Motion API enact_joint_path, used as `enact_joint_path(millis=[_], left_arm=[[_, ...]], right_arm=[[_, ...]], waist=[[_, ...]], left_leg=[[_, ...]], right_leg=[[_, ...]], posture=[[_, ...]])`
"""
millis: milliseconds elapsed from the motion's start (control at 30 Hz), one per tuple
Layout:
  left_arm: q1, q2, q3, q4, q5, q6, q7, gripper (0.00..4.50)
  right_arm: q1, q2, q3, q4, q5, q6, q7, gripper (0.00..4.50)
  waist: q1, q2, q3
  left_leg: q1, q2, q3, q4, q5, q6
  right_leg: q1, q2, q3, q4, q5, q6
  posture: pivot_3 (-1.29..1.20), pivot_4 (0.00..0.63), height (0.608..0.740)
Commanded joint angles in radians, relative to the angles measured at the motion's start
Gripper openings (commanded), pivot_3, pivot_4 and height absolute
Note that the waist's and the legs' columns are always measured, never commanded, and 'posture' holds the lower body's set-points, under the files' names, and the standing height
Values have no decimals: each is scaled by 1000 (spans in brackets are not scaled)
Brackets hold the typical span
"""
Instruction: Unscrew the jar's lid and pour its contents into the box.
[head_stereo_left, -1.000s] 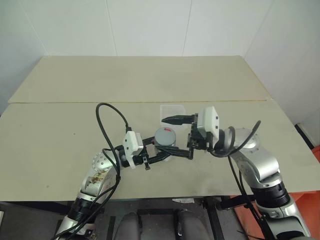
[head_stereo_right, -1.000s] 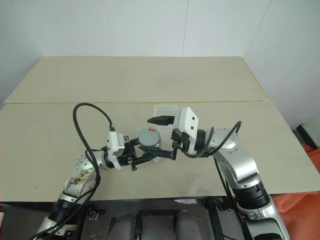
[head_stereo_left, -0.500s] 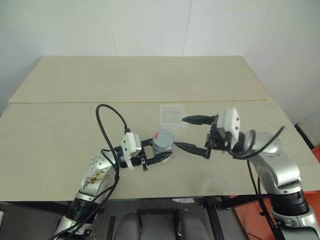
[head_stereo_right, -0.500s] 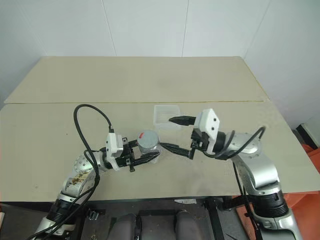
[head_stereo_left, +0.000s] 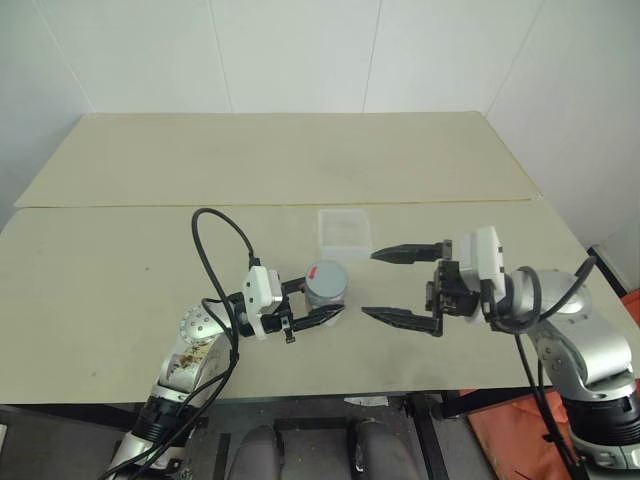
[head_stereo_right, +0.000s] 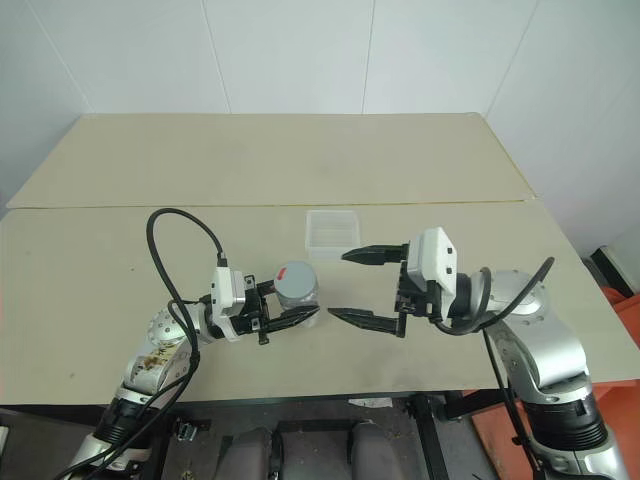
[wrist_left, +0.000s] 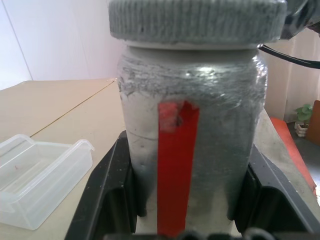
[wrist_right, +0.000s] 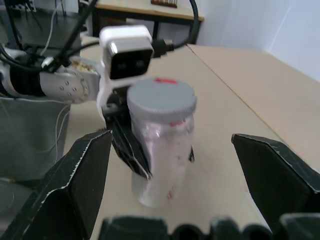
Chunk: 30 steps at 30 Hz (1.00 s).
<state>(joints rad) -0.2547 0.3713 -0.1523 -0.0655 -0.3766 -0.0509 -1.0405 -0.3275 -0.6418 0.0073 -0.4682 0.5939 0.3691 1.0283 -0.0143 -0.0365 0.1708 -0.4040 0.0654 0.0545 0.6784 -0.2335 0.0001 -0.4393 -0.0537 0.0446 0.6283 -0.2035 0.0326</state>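
Note:
The jar is held upright above the front part of the table, clear with a red strip down its side. My left gripper is shut on its body, one black finger on each side. The grey lid with its small red mark sits on top of the jar. My right gripper hovers just right of the jar, open wide and holding nothing, fingers pointing at the jar. The clear plastic box lies on the table just beyond the jar.
The tan table has a seam running across it behind the box, and a second board beyond. White walls close the back and right side. A black cable loops up from my left arm.
My right gripper has pulled back to the right, from straddling the lid to hanging clear of the jar, still open. The lid stays on the jar, and the left gripper has kept still.

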Motion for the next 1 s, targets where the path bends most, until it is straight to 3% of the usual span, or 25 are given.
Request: enact_joint_path(millis=[33, 267, 400, 1000], left_arm=[[-3, -4, 8, -13, -1, -28, -1, 1975], [0, -2, 4, -18, 3, -31, 4, 1975], [4, -3, 4, -24, 1, -28, 4, 1975], [0, 6, 7, -13, -5, -31, -4, 1975]], right_arm=[[-62, 86, 72, -35, -18, 8, -83, 4445], [-130, 211, 166, 7, -92, -12, -167, 4445], [-137, 229, 184, 42, -142, -41, -172, 4445], [-72, 142, 100, 43, -118, -57, -126, 4445]], waist=[[-3, 0, 0], [3, 0, 0], [5, 0, 0], [2, 0, 0]], left_leg=[[0, 0, 0, 0, 0, 0], [-1, 0, 0, 0, 0, 0], [-1, 0, 0, 0, 0, 0], [0, 0, 0, 0, 0, 0]], right_leg=[[0, 0, 0, 0, 0, 0], [0, 0, 0, 0, 2, -3], [0, 0, 0, -1, 2, -3], [0, 0, 0, 0, 2, -3]], posture=[[0, 150, 740], [0, 150, 740], [0, 150, 740], [0, 150, 740]])
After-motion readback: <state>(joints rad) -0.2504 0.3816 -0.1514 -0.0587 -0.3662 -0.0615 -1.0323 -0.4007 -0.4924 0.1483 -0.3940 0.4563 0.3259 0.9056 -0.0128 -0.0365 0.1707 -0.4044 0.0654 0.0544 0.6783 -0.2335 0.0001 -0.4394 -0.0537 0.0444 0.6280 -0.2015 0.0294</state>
